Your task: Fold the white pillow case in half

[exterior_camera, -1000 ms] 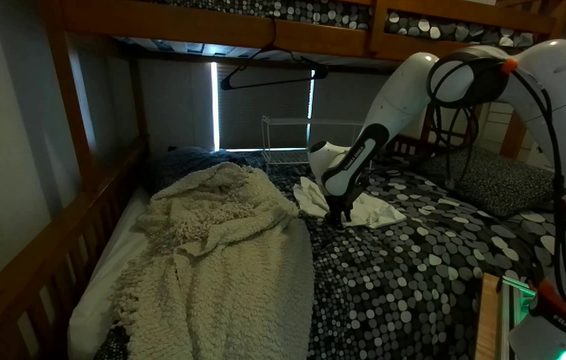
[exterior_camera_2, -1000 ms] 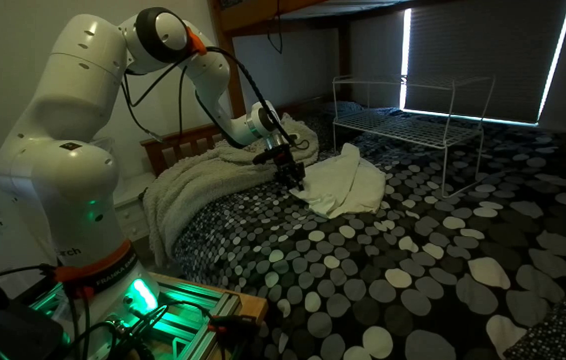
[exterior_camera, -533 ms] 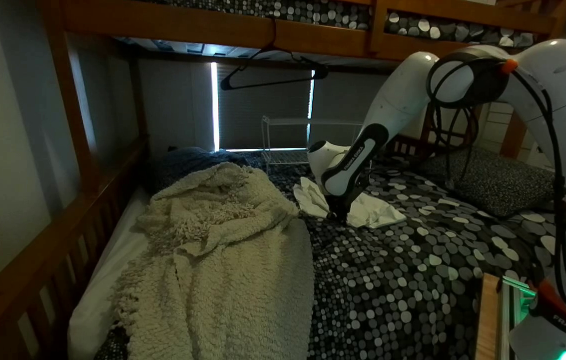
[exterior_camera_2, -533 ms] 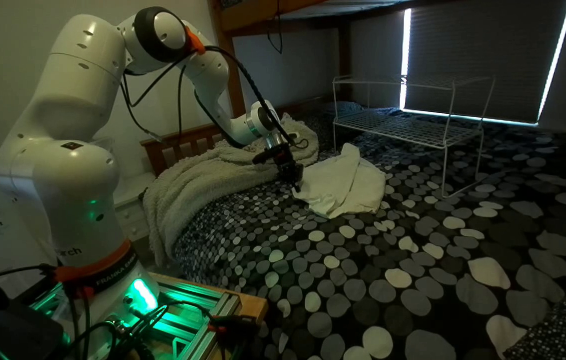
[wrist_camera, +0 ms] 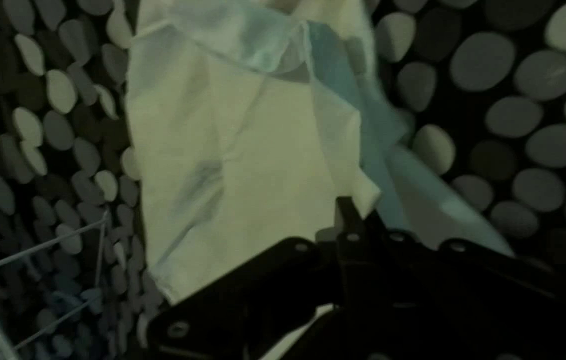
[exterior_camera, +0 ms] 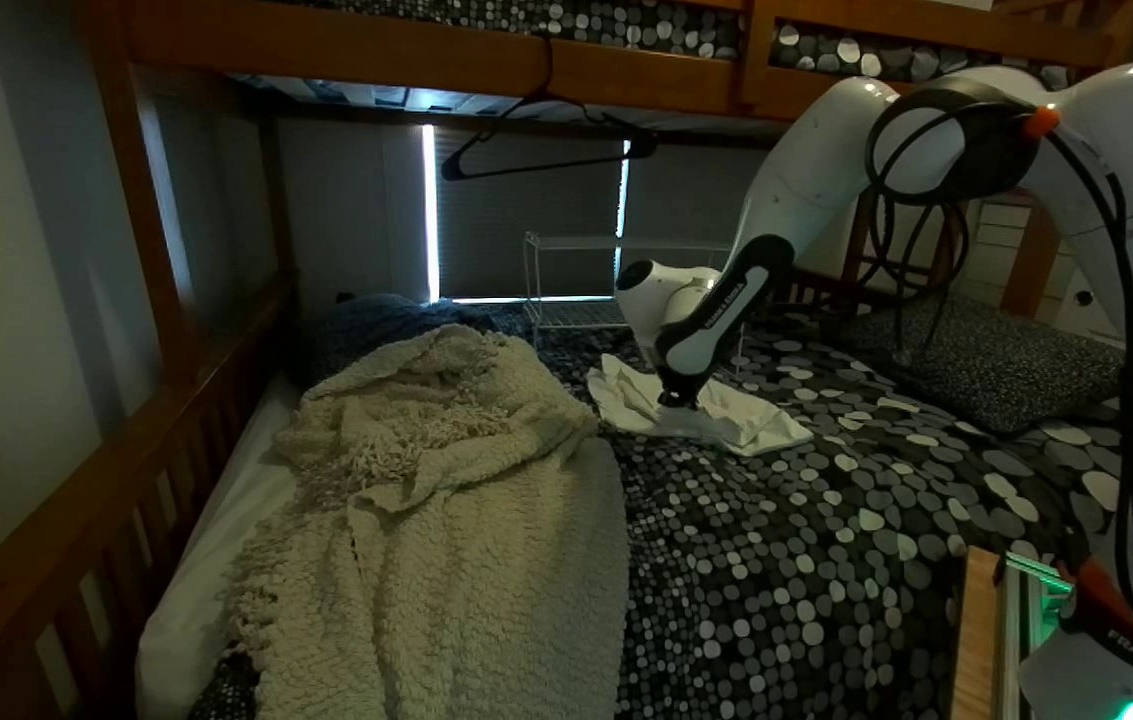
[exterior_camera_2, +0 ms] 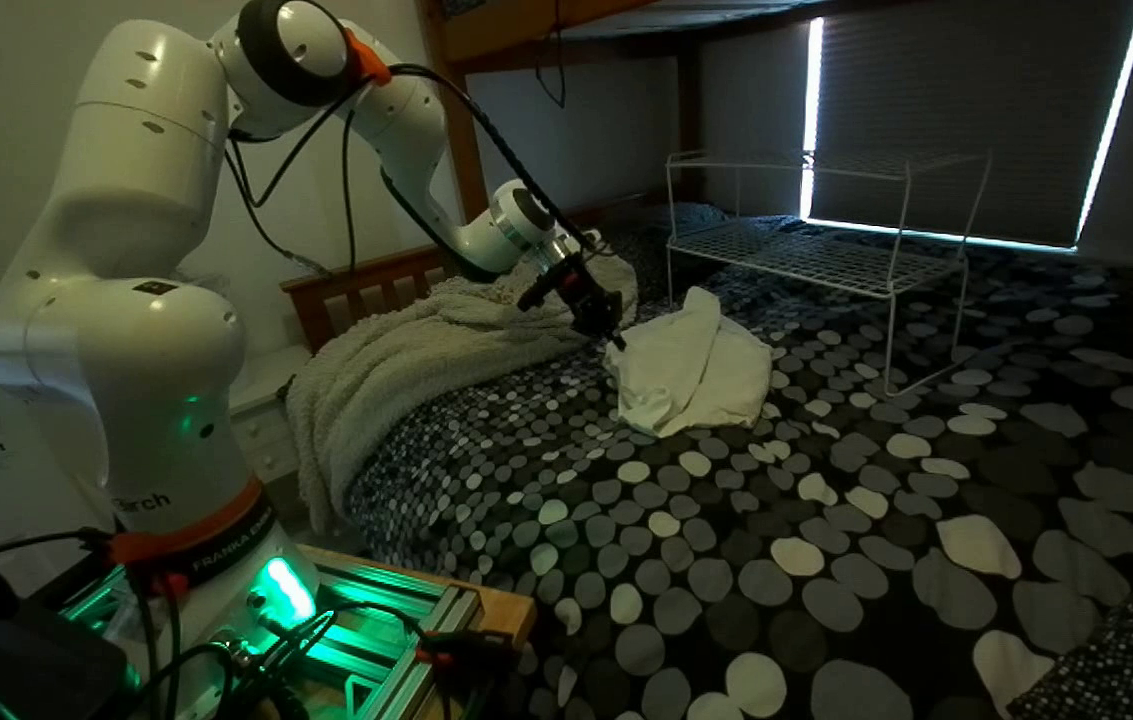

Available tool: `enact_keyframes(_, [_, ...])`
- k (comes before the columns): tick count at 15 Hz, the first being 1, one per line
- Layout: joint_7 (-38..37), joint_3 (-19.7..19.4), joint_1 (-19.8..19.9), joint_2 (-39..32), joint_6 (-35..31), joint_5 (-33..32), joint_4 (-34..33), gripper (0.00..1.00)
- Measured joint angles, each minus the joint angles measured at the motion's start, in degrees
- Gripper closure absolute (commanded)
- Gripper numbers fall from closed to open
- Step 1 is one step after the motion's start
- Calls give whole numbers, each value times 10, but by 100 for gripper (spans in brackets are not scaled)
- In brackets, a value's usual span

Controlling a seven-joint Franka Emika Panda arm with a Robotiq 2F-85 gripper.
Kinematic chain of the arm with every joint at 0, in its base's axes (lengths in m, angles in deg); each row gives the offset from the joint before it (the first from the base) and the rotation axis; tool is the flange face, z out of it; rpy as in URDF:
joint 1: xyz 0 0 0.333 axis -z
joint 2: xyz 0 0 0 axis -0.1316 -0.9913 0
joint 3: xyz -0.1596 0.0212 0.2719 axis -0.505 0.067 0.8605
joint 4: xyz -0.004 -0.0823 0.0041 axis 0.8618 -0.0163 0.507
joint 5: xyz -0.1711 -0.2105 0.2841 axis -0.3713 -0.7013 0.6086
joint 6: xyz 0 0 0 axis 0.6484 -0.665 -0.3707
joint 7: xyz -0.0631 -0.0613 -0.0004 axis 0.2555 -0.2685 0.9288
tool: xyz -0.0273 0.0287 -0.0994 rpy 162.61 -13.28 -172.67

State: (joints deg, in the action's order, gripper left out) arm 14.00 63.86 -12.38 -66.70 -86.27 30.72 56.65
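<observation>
The white pillow case [exterior_camera: 751,420] lies creased on the dotted bedspread, and both exterior views show it. In the wrist view the pillow case [wrist_camera: 268,145] spreads above the jaws, with a loose fold across its upper part and a shadowed strip along its right side. My gripper [wrist_camera: 361,212] is shut on a small peak of its edge, which comes up between the fingertips. In an exterior view the gripper [exterior_camera_2: 618,342] stands at the cloth's left edge, and that edge is raised to it. The rest of the pillow case [exterior_camera_2: 701,365] rests on the bed.
A larger cream fringed blanket [exterior_camera: 486,570] is heaped beside the cloth. A white wire rack [exterior_camera_2: 806,262] stands on the bed behind it. A black hanger [exterior_camera: 546,168] hangs from the upper bunk's wooden beam [exterior_camera: 406,50]. A dark pillow [exterior_camera: 986,365] lies at the right.
The jaws have shut on the cloth's edge. Since then the gripper has risen and shifted slightly over the cloth, drawing that edge up with it.
</observation>
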Motion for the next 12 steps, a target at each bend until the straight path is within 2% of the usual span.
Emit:
enact_keyframes(3, [-75, -35, -11, 19, -23, -102, -4, 100])
enact_keyframes(7, [-221, -60, -4, 28, -22, -239, -17, 100])
enact_keyframes(9, [-296, -59, 10, 29, -7, -277, -23, 98])
enact_keyframes(12, [-330, -57, 26, 29, -3, -289, -27, 98])
